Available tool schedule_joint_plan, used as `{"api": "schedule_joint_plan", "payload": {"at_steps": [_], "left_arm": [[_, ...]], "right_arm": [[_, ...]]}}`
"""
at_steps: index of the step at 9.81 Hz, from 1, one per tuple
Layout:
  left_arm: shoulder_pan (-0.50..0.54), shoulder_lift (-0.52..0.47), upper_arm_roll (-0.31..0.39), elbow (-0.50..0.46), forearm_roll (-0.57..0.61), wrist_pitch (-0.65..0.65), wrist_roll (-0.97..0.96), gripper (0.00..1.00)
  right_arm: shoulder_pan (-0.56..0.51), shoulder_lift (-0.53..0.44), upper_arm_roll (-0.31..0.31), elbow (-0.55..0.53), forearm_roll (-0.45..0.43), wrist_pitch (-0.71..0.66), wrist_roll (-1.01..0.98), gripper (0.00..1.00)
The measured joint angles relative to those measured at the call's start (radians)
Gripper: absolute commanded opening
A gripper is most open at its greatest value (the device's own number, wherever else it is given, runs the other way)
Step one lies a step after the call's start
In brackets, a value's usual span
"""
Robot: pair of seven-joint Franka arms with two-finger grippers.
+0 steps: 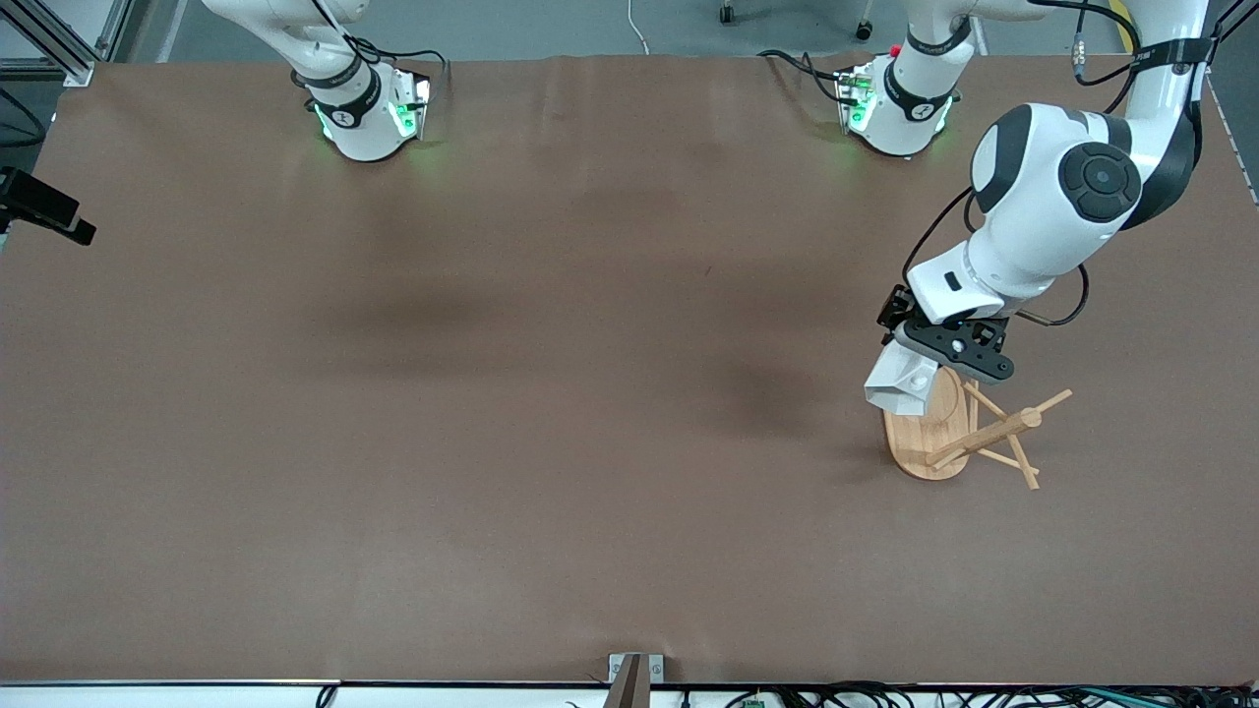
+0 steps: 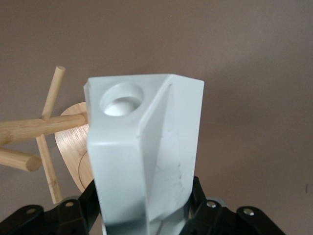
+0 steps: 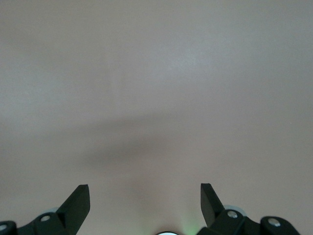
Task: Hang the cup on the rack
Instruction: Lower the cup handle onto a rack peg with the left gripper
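The right arm waits at its base, at its own end of the table; the right gripper [image 3: 145, 198] shows in its wrist view and at the left edge of the front view, fingers spread wide over bare brown table [image 1: 551, 393] with nothing between them. Toward the left arm's end, the left gripper [image 1: 929, 356] is clamped on the cup [image 1: 900, 382], holding it in the air over the rack [image 1: 969, 433]. The cup's pierced handle tab [image 2: 120, 100] faces away from the wrist. The rack stands on its oval base [image 1: 934, 433], pegs slanting from the central post. One peg [image 2: 34, 128] seems to reach just beside the tab; whether they touch I cannot tell.
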Motion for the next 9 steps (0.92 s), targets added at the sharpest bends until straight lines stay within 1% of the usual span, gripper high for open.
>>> {"api": "schedule_joint_plan", "payload": {"at_steps": [4,7,9], "left_arm": [[0.006,0.026,0.034,-0.002,0.0,0.027,0.043,0.0],[0.018,0.031,0.045,-0.002,0.0,0.028,0.072,0.0],[0.023,0.032,0.07,-0.002,0.0,0.038,0.114,0.01]], "right_arm": [[0.0,0.0,-0.001,0.0,0.0,-0.01,0.0,1.0],[-0.001,0.0,-0.001,0.0,0.0,-0.009,0.0,1.0],[-0.001,0.0,-0.001,0.0,0.0,-0.008,0.0,1.0]]}}
